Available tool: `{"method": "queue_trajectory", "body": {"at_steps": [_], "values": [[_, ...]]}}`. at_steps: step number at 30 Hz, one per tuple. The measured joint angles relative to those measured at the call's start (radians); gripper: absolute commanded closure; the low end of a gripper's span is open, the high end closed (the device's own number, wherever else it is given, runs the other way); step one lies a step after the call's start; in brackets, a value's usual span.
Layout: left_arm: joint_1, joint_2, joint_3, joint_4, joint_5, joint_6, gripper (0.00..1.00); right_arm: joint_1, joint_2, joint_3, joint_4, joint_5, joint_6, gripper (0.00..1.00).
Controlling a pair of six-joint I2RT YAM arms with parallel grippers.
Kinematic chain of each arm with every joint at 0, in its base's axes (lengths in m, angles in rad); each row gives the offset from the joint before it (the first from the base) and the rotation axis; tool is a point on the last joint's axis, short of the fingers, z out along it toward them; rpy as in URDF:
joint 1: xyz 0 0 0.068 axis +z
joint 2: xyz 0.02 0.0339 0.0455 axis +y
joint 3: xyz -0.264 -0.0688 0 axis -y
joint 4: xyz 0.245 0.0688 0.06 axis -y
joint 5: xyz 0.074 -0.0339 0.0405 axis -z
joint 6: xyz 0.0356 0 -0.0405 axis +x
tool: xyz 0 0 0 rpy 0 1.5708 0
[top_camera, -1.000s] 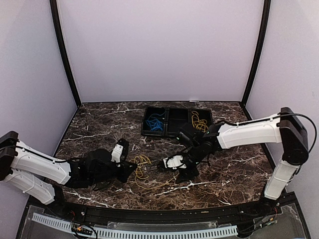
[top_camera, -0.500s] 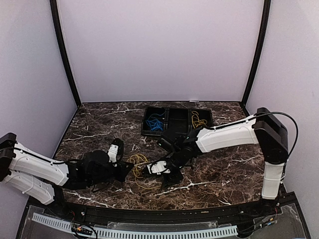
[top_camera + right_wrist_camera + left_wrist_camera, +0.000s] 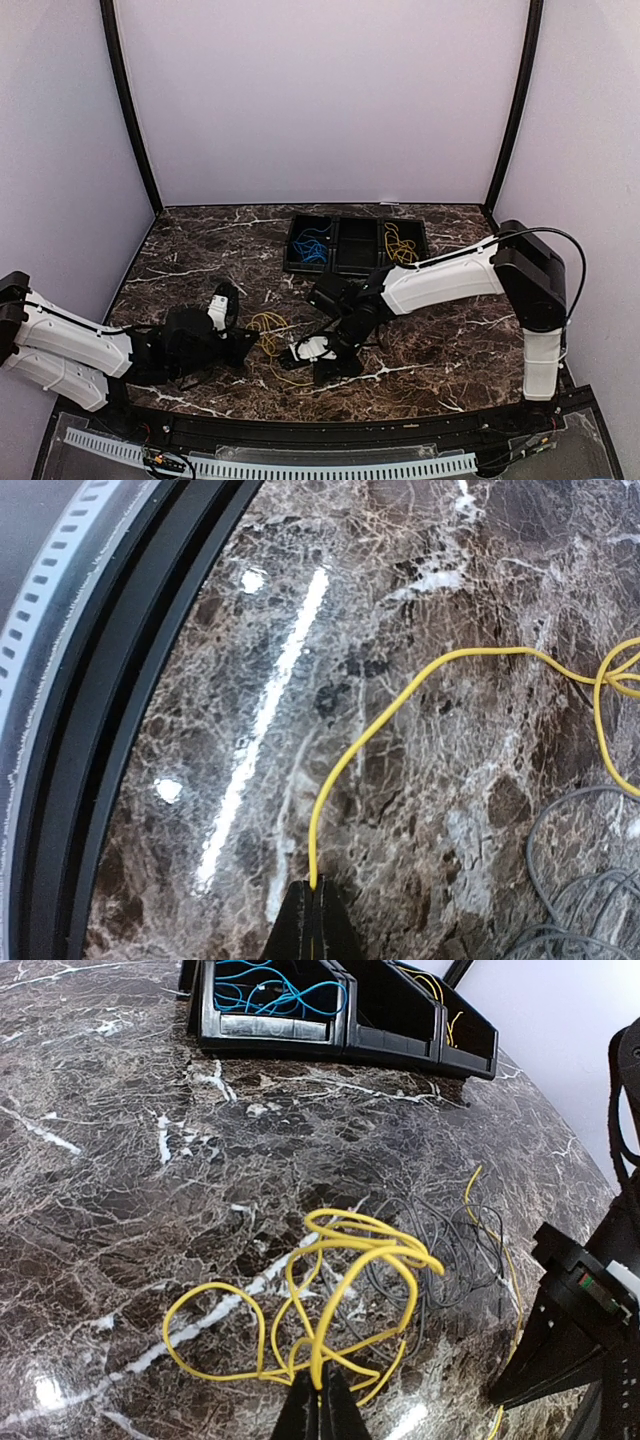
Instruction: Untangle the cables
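Now, across the table (image 3: 200,250), the tray (image 3: 340,270) sits at twelve o'clock with a blue cable (image 3: 270,995) in it. The tangle lies toward six. Your left gripper (image 3: 318,1410) is pinched tight on the yellow cable (image 3: 318,1350) at its loops, and your right gripper (image 3: 315,920) is pinched partway along that cable. Draw the right slowly toward five o'clock with the left as anchor, and watch that the grey cable (image 3: 455,1280) doesn't drag along.

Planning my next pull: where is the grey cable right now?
In the left wrist view, the grey cable lies on the marble just right of the yellow cable's loops, well short of the black tray.
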Motion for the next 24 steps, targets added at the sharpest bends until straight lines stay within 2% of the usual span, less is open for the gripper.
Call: {"method": "queue_trajectory", "body": {"at_steps": [6,10,13,16,20,24], "values": [[0.0,0.0,-0.014,-0.002,-0.023,0.0,1.0,-0.002,-0.159,0.048,-0.166,-0.01,-0.008,1.0],[0.0,0.0,-0.047,-0.001,-0.05,-0.006,1.0,-0.031,-0.307,0.22,-0.275,-0.037,-0.023,1.0],[0.0,0.017,-0.061,-0.002,-0.069,-0.015,1.0,-0.104,-0.413,0.378,-0.334,-0.086,-0.034,1.0],[0.0,0.047,-0.063,-0.002,-0.073,-0.025,1.0,-0.214,-0.467,0.455,-0.369,-0.129,-0.036,1.0],[0.0,0.062,-0.063,-0.002,-0.073,-0.031,1.0,-0.344,-0.517,0.505,-0.391,-0.182,-0.03,1.0],[0.0,0.071,-0.062,-0.003,-0.074,-0.031,1.0,-0.42,-0.523,0.51,-0.389,-0.212,-0.009,1.0]]}}
